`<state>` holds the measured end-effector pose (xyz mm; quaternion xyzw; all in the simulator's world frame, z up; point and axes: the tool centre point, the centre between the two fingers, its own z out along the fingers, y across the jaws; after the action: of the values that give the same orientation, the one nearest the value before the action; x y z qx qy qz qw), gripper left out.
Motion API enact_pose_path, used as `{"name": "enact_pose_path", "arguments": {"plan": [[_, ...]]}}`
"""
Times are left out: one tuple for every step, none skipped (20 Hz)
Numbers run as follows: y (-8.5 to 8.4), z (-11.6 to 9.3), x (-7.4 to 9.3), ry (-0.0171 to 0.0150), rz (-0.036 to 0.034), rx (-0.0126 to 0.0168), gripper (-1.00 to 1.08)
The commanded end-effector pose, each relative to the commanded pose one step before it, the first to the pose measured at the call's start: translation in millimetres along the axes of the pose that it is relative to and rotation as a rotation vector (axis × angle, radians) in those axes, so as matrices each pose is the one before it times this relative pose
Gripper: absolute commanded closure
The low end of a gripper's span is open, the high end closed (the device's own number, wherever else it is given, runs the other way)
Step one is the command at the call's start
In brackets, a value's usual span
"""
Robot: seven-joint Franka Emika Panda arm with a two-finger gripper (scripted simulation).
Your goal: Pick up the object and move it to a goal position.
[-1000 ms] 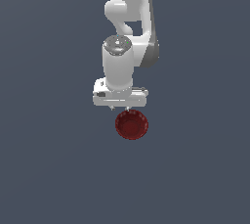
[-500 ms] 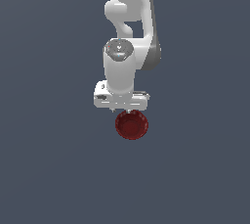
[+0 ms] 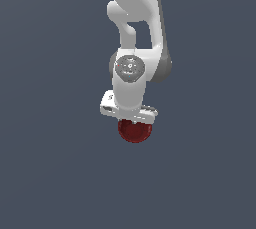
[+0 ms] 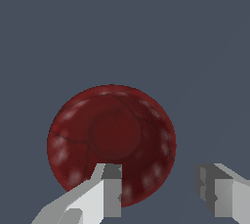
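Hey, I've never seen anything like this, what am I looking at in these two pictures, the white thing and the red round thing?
These are computer-rendered pictures of a simulated robot arm, not photos. One picture comes from a camera standing off to the side, looking at the white jointed arm reaching down. The other comes from a camera mounted on the arm's wrist, looking down past its gripper, the two-fingered clamp at the arm's end. The grey and white fingers stand apart, so the clamp is open and holds nothing. One finger overlaps the edge of a small dark red bowl, which lies on a plain grey surface; the other is beside it. In the side picture the bowl shows just under the gripper. Nothing else is in view.
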<state>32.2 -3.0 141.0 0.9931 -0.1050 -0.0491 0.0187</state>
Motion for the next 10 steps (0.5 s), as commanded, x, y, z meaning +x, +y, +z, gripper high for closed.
{"name": "enact_pose_path", "arguments": {"plan": [[-7.11,4.89,6.39,-0.02343,0.04873,-0.01377,-0.2],[-3.04,1.93,2.38,-0.00919,0.02012,-0.00625,-0.2],[-3.12,1.92,2.21,-0.00898,0.02009,-0.0066,-0.2],[-3.18,1.92,2.05,-0.00875,0.02007,-0.00694,-0.2],[-3.24,1.91,1.88,-0.00851,0.02004,-0.00727,-0.2],[-3.3,1.91,1.71,-0.00826,0.02001,-0.00759,-0.2],[-3.35,1.9,1.53,-0.008,0.01999,-0.0079,-0.2],[-3.4,1.9,1.36,-0.00773,0.01996,-0.0082,-0.2],[-3.43,1.9,1.18,-0.00745,0.01994,-0.0085,-0.2],[-3.47,1.89,1.0,-0.00715,0.01991,-0.00878,-0.2]]}}
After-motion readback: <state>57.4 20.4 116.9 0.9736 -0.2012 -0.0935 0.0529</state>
